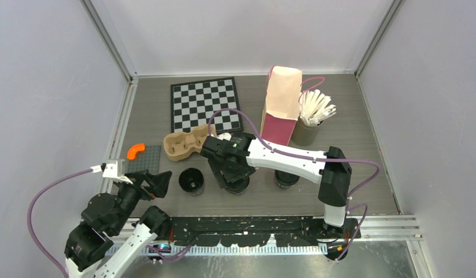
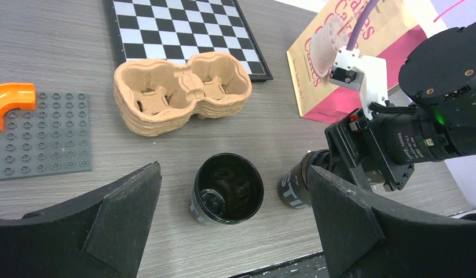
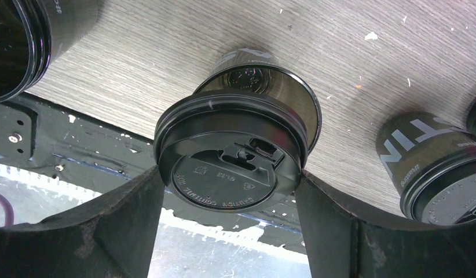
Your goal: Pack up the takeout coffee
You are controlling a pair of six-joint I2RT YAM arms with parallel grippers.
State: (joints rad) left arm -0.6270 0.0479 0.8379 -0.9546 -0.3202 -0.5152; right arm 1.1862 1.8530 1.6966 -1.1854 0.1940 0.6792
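Three small black cups stand in a row near the front edge. The left cup is open and bare, just ahead of my left gripper, whose fingers stand wide open and apart from it. My right gripper hangs over the middle cup and is shut on a flat black lid. The lid sits tilted over that cup's near rim, and the far rim shows. The right cup wears its lid.
A brown two-pocket cup tray lies behind the cups. The paper bag and a grey cup of white sticks stand at the back right. A checkerboard lies at the back; a grey stud plate with an orange elbow lies left.
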